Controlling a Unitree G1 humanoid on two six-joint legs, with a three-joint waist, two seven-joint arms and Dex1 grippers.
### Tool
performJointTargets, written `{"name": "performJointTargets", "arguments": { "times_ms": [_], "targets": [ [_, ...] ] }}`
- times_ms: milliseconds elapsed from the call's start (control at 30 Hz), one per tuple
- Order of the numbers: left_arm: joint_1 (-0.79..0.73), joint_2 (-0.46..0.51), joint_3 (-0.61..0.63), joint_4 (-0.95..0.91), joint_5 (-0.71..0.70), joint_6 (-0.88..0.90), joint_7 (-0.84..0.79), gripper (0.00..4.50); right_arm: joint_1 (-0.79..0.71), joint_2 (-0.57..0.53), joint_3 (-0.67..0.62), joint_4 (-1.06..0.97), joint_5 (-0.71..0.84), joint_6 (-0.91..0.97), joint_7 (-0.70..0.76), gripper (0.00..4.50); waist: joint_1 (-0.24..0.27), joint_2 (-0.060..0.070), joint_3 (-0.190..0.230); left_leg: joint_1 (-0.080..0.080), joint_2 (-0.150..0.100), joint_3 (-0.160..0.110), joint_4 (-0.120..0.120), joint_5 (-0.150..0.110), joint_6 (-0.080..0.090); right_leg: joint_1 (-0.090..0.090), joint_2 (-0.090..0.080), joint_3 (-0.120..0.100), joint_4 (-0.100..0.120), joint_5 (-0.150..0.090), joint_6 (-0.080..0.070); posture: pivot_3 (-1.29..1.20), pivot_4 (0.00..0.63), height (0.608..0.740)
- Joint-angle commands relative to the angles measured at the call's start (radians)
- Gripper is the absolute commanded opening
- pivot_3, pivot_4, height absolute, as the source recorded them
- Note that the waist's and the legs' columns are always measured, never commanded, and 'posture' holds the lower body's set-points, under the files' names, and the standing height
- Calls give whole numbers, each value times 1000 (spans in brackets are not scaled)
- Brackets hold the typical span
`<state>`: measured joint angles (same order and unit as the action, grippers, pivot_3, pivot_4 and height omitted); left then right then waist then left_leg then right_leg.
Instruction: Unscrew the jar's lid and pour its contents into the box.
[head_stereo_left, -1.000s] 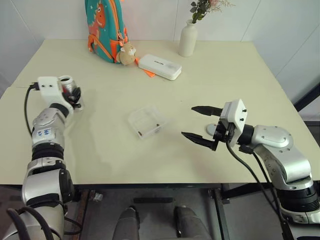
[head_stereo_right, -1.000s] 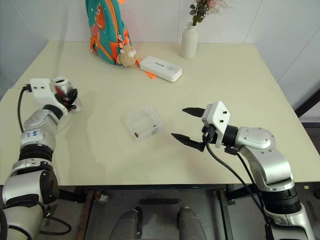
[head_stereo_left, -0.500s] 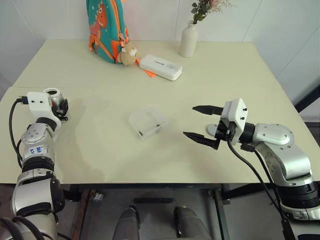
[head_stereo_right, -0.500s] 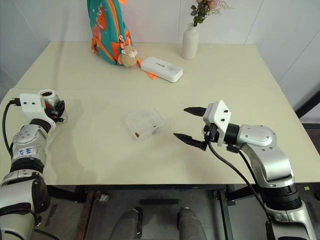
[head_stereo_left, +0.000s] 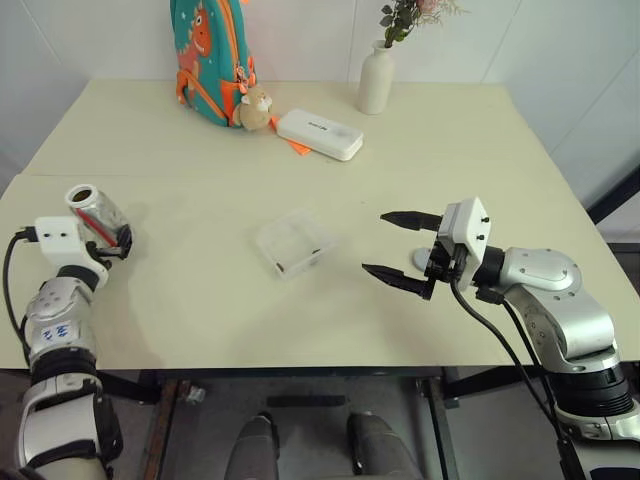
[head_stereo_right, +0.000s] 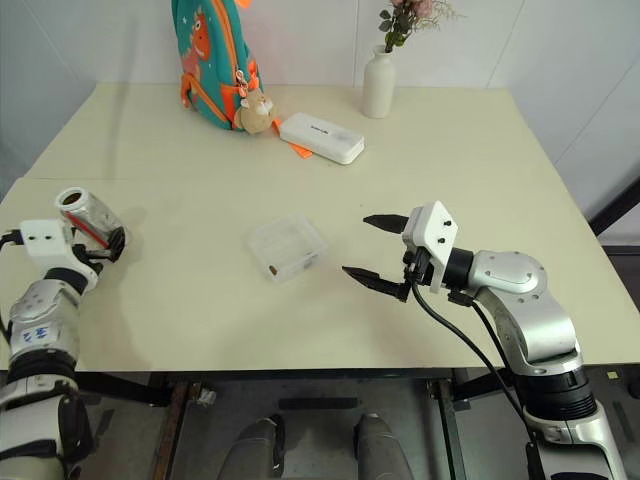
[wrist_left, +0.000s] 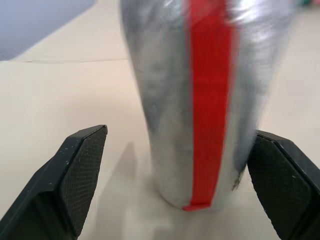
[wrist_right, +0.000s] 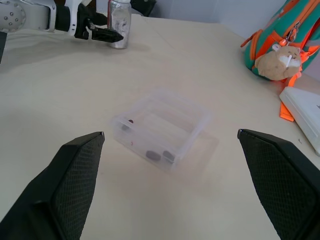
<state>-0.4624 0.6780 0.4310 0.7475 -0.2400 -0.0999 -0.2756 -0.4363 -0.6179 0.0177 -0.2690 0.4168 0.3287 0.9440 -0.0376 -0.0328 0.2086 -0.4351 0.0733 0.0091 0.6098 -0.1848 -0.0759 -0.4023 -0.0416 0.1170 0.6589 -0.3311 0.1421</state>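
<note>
The silvery jar (wrist_left: 200, 100) with its red stripe stands lidless near the table's left edge, also seen as the jar (head_stereo_left: 95, 212). My left gripper (head_stereo_left: 112, 240) is open around it, with a gap between the jar and the left finger only. The clear box (head_stereo_left: 292, 243) lies mid-table with a few dark bits of contents (wrist_right: 150, 155) inside. My right gripper (head_stereo_left: 376, 243) hovers open and empty to the right of the box. A pale round thing, apparently the lid (head_stereo_left: 424, 258), lies on the table, partly hidden behind that gripper.
At the back of the table stand a teal and orange backpack (head_stereo_left: 210, 55) with a plush toy (head_stereo_left: 255, 108), a white oblong case (head_stereo_left: 318, 133) and a white vase (head_stereo_left: 376, 80) with flowers. The jar is close to the table's left edge.
My left gripper has carried the jar down and toward the near-left, then opened, so the jar now stands free. The right gripper has kept still.
</note>
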Motion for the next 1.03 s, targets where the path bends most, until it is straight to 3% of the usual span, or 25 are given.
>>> {"name": "performJointTargets", "arguments": {
  "times_ms": [33,267,400,600,667,767,833,1033],
  "targets": [
    [117,18,50,-208,-51,79,-19,4480,-7,-2,-12,-20,15,-20,15,4500,-1,0,0,0,0,0,0,0,0,0,0,0,0,0,0,0,150,740],
    [390,54,116,-484,-94,214,-115,4480,8,-7,-35,-4,46,-24,41,4500,-4,-1,-1,2,2,1,-1,-1,0,0,0,0,-2,0,-5,0,150,740],
    [446,104,108,-599,-105,134,-261,4480,11,-7,-43,4,43,-43,52,4500,-4,-3,-1,5,3,2,-5,-1,-1,4,0,-1,-7,-7,-24,0,150,740],
    [416,173,26,-851,-307,263,-555,4480,12,-27,-58,17,33,-62,60,4500,-7,-5,-3,11,6,12,-16,-2,-4,11,-3,0,-23,-3,-29,0,150,740],
    [363,206,-32,-853,-281,207,-651,4480,14,-40,-71,3,72,-21,72,4500,-9,-5,-3,11,7,13,-18,-2,-3,10,-2,0,-24,-3,-29,0,150,740],
    [273,209,-74,-823,-277,206,-693,4480,18,-63,-87,1,97,-9,96,4500,-10,-5,-3,11,8,13,-20,0,0,8,0,0,-23,-3,-27,0,150,740],
    [233,211,-96,-802,-269,196,-734,4480,40,-78,-96,-12,99,-5,98,4500,-17,-5,-3,11,9,13,-21,-1,0,8,1,0,-23,2,-13,0,150,740],
    [219,207,-88,-815,-283,250,-745,4480,75,-89,-111,-41,78,-19,65,4500,-24,-5,-3,11,10,13,-21,-4,-2,6,2,1,-21,-2,-9,0,150,740]
  ]
}}
